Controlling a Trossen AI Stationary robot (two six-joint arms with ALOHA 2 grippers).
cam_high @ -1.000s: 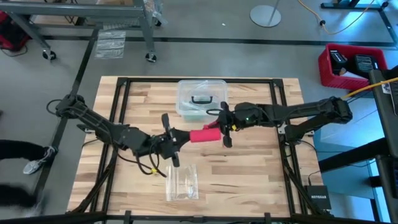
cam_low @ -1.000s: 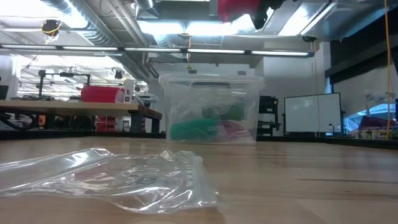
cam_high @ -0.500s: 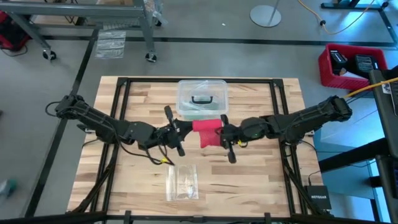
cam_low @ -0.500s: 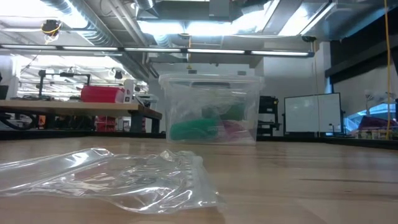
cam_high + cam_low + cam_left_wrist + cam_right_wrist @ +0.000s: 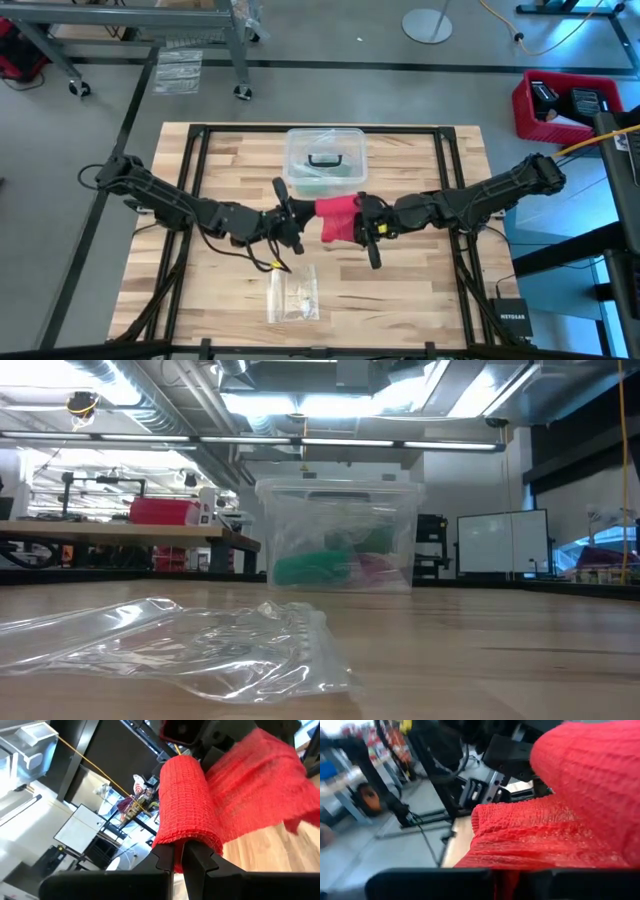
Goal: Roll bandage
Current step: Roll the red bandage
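Risks first. The bandage (image 5: 337, 217) hangs in mid-air between the two arms, above the middle of the desk (image 5: 420, 300), w/ nothing under it but bare wood. If either grip slackens, I'd expect the wound part to spring loose or the whole thing to drop. Left gripper (image 5: 179, 856) has its jaws pinched together on the end of the rolled core; the hold looks narrow, so a twist could pull the fabric out. Right gripper (image 5: 362, 226) has jaws clamped on the loose tail. Pulling too hard there would prob. unwind turns; too little tension and the roll goes baggy and uneven. The two wrists sit v. near each other, so a collision is another worry. The box (image 5: 323, 157) is just behind the work and the bag (image 5: 293, 293) lies nearer the front, both apart from the arms.

Look of the bandage: red, open-weave crepe w/ a visible grid texture. Left wrist view shows a fairly tight cylinder w/ a wide flap (image 5: 260, 790) not yet wound, edges a bit frayed. Roughly part-done, I'd judge.
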